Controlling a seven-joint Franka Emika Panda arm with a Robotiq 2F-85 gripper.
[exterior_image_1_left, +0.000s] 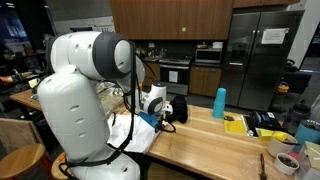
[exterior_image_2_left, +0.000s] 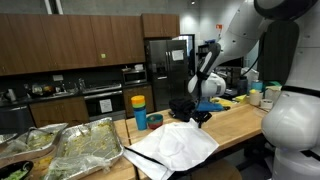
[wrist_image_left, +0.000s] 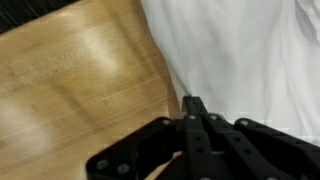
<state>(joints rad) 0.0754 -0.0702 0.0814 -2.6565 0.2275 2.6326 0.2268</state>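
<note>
In the wrist view the gripper (wrist_image_left: 193, 104) has its jaws drawn tight together, tips right at the edge of the white cloth (wrist_image_left: 250, 50) — whether fabric is pinched between them I cannot tell. The cloth spreads ahead of the tips on the wooden counter (wrist_image_left: 70, 90) (bare wood alongside). Farther off, in an exterior view, stand a blue cup (exterior_image_1_left: 220, 102) and — behind it — the steel fridge (exterior_image_1_left: 262, 50).
</note>
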